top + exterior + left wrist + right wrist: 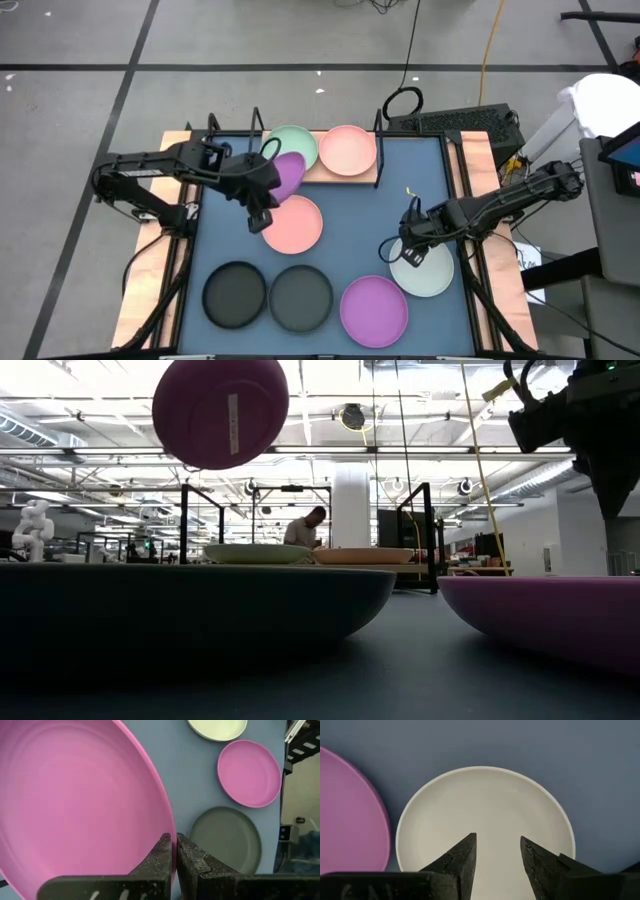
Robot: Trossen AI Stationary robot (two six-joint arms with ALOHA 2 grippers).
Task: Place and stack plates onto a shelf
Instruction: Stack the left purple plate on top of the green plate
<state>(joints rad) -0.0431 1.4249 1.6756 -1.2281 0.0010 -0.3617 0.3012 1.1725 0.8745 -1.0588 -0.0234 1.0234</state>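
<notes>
Shelf [345, 176]: wooden board at the far edge of the blue mat [400, 195], black wire posts around it; everything below is placed against it.
On the shelf already: mint green plate [298, 143] and one pink plate [348, 150], side by side, nothing stacked on either as far as I can see.
In the air: one purple plate [288, 175], lifted and tilted, just in front of the shelf near the green plate; from table height it hangs well above the shelf.
Left gripper [173, 851]: fingers pressed together, pinching the rim of that purple plate.
Right gripper [497, 851]: fingers spread, hovering over the whitish plate [424, 272], well away from the shelf on the mat's near right; not holding it as far as I can tell.
Still on the mat: second pink plate [293, 224] in the middle, closest to the shelf; two dark grey plates [235, 294] and the other purple plate [374, 309] along the near edge, farthest from it.
Progress, by my reckoning: two of eight down, a third on its way, five left.
What remains: since the board only fits about two plates across, the rest must go on top of those two.
</notes>
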